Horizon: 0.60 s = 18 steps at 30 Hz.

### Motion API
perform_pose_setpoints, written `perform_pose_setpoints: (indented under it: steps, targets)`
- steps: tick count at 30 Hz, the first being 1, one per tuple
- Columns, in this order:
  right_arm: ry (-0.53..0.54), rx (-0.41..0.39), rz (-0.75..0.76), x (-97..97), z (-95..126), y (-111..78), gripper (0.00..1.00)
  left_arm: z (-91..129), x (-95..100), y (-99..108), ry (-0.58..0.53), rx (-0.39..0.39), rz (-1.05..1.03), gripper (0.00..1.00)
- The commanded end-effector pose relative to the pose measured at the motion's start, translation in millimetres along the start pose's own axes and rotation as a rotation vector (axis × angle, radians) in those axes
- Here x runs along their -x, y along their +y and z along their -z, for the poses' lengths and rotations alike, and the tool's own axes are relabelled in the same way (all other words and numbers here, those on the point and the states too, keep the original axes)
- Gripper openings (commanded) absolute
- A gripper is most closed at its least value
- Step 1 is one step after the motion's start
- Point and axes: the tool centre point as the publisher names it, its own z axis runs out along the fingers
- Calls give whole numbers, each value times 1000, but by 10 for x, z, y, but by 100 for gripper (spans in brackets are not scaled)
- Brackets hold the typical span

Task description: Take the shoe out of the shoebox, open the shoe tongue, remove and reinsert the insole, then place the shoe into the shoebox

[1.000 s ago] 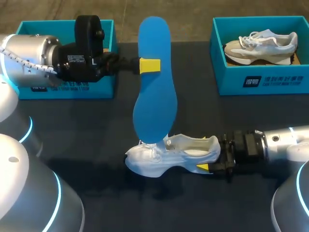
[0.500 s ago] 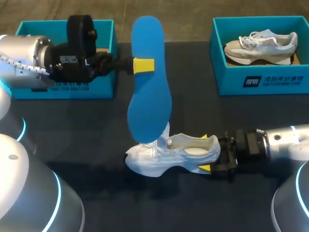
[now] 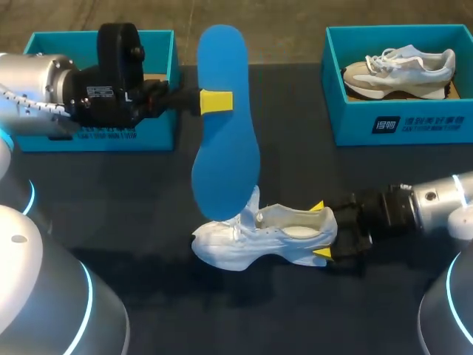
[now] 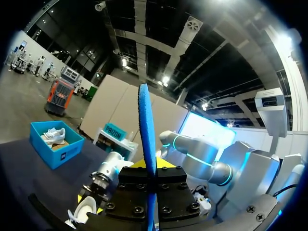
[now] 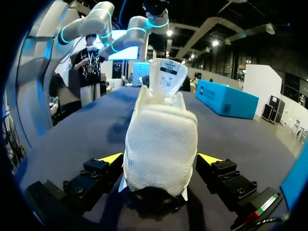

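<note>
Between the closed fingers of the left tool (image 3: 216,102) a blue insole (image 3: 225,126) is pinched flat, held up off the bench (image 3: 133,214) with its broad end down by the tongue of the white shoe (image 3: 262,240). That shoe stands on the bench, its heel between the right tool's (image 3: 320,230) widely spread fingers, tips just beside it. Behind the left tool sits a teal shoebox (image 3: 159,133). Well beyond the right tool, a second box (image 3: 347,122) holds another shoe (image 3: 399,70).

Shoeboxes (image 3: 159,137) (image 3: 355,122) — two; shoes (image 3: 259,240) (image 3: 403,70) — two; insole (image 3: 225,140) — one.
</note>
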Motion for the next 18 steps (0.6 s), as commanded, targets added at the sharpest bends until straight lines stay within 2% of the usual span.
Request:
perform_pose_setpoints:
  steps: [1, 7, 11, 15, 18]
  targets:
    - [1, -103, -3, -4, 73, 88, 100, -8, 9, -4, 1, 2, 0, 0]
    - [-2, -191, -7, -8, 175, 116, 100, -8, 9, -4, 1, 2, 0, 0]
    - [-4, -273, -5, -15, 239, 164, 100, -8, 9, -4, 1, 2, 0, 0]
    - [-8, -388, -7, -18, 293, 228, 100, -8, 9, -4, 1, 2, 0, 0]
    - [-6, -440, -10, -26, 322, 299, 100, -8, 9, -4, 1, 2, 0, 0]
